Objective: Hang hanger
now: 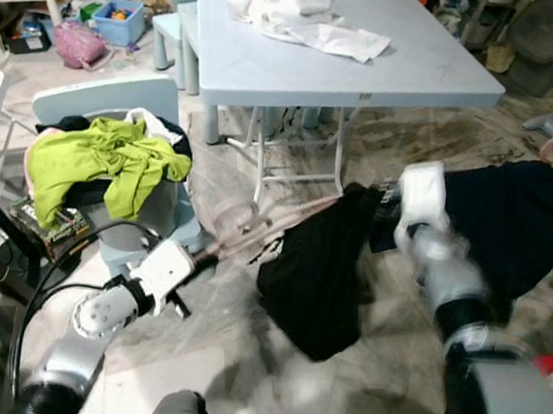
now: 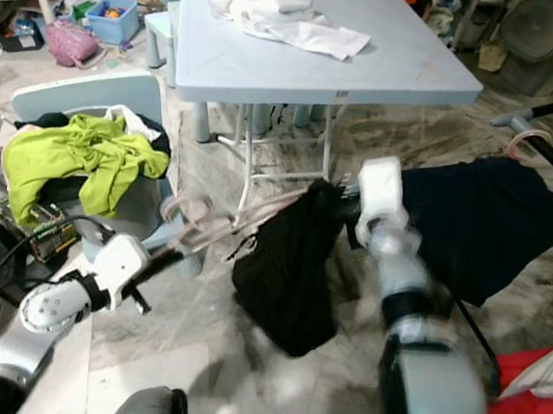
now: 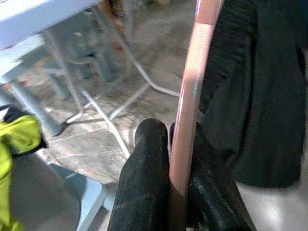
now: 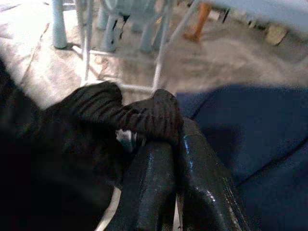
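Pink hanger (image 3: 188, 96): clamped in left gripper (image 3: 168, 139), before table (image 1: 269, 66). Black garment (image 1: 319, 269): pinched by right gripper (image 4: 166, 139).

Head stereo pair downward over floor and black garment (image 1: 319, 269); both wrist cameras close on it.

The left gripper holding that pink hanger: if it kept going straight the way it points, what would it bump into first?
Probably the black garment hanging from the right gripper; the folding table's legs lie beyond. Depth is unclear.
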{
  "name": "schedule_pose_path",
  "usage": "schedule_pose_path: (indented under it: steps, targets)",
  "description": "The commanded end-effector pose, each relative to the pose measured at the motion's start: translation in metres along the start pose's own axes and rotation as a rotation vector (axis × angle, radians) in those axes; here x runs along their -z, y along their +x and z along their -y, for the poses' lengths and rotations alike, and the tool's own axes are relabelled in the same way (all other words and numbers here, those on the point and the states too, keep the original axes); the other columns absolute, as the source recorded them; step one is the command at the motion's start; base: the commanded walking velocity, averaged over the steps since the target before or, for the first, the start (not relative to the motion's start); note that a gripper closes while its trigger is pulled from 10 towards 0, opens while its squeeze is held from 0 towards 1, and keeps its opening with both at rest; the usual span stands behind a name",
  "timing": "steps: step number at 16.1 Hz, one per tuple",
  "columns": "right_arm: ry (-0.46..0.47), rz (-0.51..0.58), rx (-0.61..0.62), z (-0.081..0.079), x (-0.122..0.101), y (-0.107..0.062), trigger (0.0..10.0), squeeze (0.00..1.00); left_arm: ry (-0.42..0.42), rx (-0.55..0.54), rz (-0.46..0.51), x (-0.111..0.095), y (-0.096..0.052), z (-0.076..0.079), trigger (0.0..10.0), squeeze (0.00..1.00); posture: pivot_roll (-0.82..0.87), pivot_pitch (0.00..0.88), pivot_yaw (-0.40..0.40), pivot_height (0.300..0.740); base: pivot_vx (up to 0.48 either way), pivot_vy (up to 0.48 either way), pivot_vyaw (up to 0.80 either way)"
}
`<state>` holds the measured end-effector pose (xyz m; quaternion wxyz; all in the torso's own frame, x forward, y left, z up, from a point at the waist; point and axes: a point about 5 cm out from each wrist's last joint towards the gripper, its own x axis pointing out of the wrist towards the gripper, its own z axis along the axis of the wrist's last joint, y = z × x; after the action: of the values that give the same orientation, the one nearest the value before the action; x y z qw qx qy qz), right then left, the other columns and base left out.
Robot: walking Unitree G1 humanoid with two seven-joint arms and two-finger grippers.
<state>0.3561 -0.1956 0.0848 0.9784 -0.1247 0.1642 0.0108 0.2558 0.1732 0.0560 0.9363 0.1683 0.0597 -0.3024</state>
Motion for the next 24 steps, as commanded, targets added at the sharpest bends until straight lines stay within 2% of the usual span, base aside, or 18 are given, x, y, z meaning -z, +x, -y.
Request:
schedule_pose_path:
  steps: [1, 2, 4, 5, 7, 9, 10, 12, 15, 16, 17, 18, 19, 20, 21, 22, 23, 24]
  targets:
    - [0.055, -0.031, 0.071, 0.009, 0.01, -0.003, 0.0, 0.0, -0.061, -0.104, 0.076, -0.013, -0.005, -0.011, 0.0, 0.0, -0.01, 0.004, -0.014, 0.74, 0.0, 0.0, 0.0]
    - [0.124, -0.023, 0.095, 0.01, 0.012, -0.004, 0.0, 0.0, -0.044, -0.038, 0.044, -0.009, -0.006, -0.002, 0.0, 0.0, 0.0, 0.005, -0.016, 0.74, 0.0, 0.0, 0.0]
    - [0.265, 0.073, 0.1, 0.011, -0.007, -0.004, 0.0, 0.0, 0.009, 0.096, -0.05, 0.002, -0.01, 0.011, 0.0, 0.0, 0.0, 0.009, -0.011, 0.74, 0.0, 0.0, 0.0]
    - [0.276, 0.13, 0.125, 0.015, -0.021, -0.005, 0.0, 0.0, 0.059, 0.167, -0.105, 0.008, -0.014, 0.015, 0.0, 0.0, -0.02, 0.011, -0.005, 0.74, 0.0, 0.0, 0.0]
    - [0.249, 0.291, 0.157, 0.026, -0.058, -0.007, 0.0, 0.0, 0.073, 0.312, -0.237, 0.02, -0.02, 0.022, 0.0, 0.0, -0.03, 0.014, 0.003, 0.74, 0.0, 0.0, 0.0]
    - [0.258, 0.425, 0.118, 0.033, -0.093, -0.01, 0.0, 0.0, 0.132, 0.342, -0.308, 0.022, -0.016, 0.011, 0.0, 0.0, -0.03, 0.014, 0.002, 0.74, 0.0, 0.0, 0.0]
    - [0.265, 0.469, 0.093, 0.033, -0.105, -0.013, 0.0, 0.0, 0.168, 0.357, -0.356, 0.026, -0.017, 0.006, 0.0, 0.0, -0.03, 0.014, 0.002, 0.74, 0.0, 0.0, 0.0]
    - [0.248, 0.536, 0.048, 0.031, -0.122, -0.017, 0.0, 0.0, 0.196, 0.316, -0.387, 0.028, -0.015, -0.005, 0.0, 0.0, -0.03, 0.012, -0.003, 0.74, 0.0, 0.0, 0.0]
    - [0.062, 0.706, -0.027, 0.02, -0.155, -0.028, 0.0, 0.0, 0.265, 0.325, -0.466, 0.029, -0.019, -0.015, 0.0, 0.0, -0.03, 0.012, -0.003, 0.74, 0.0, 0.0, 0.0]
    - [-0.065, 0.743, -0.126, 0.004, -0.157, -0.032, 0.0, 0.0, 0.264, 0.265, -0.488, 0.03, -0.018, -0.022, 0.0, 0.0, -0.03, 0.012, -0.003, 0.74, 0.0, 0.0, 0.0]
    - [-0.126, 0.644, -0.212, -0.009, -0.138, -0.026, 0.0, 0.0, 0.256, 0.228, -0.494, 0.031, -0.017, -0.025, 0.0, 0.0, -0.03, 0.008, -0.009, 0.74, 0.0, 0.0, 0.0]
    - [-0.185, 0.485, -0.33, -0.024, -0.107, -0.019, 0.0, 0.0, 0.245, 0.212, -0.491, 0.031, -0.016, -0.026, 0.0, 0.0, -0.03, 0.008, -0.009, 0.74, 0.0, 0.0, 0.0]
    - [-0.249, 0.416, -0.368, -0.03, -0.089, -0.018, 0.0, 0.0, 0.245, 0.252, -0.481, 0.031, -0.016, -0.021, 0.0, 0.0, -0.03, 0.01, -0.011, 0.74, 0.0, 0.0, 0.0]
    - [-0.286, 0.395, -0.37, -0.032, -0.078, -0.019, 0.0, 0.0, 0.229, 0.284, -0.476, 0.03, -0.017, -0.017, 0.0, 0.0, -0.03, 0.011, -0.012, 0.74, 0.0, 0.0, 0.0]
    - [-0.273, 0.437, -0.312, -0.031, -0.074, -0.021, 0.0, 0.0, 0.175, 0.359, -0.447, 0.028, -0.018, -0.006, 0.0, 0.0, -0.03, 0.014, -0.007, 0.74, 0.0, 0.0, 0.0]
    - [-0.264, 0.467, -0.28, -0.03, -0.076, -0.023, 0.0, 0.0, 0.15, 0.379, -0.429, 0.026, -0.017, -0.003, 0.0, 0.0, -0.03, 0.014, -0.007, 0.74, 0.0, 0.0, 0.0]
    - [-0.234, 0.504, -0.245, -0.03, -0.08, -0.024, 0.0, 0.0, 0.119, 0.37, -0.401, 0.022, -0.013, -0.001, 0.0, 0.0, -0.03, 0.015, -0.005, 0.74, 0.0, 0.0, 0.0]
    - [-0.183, 0.59, -0.214, -0.04, -0.088, -0.031, 0.0, 0.0, 0.151, 0.281, -0.273, 0.005, 0.004, -0.006, 0.0, 0.0, -0.03, 0.015, -0.005, 0.74, 0.0, 0.0, 0.0]
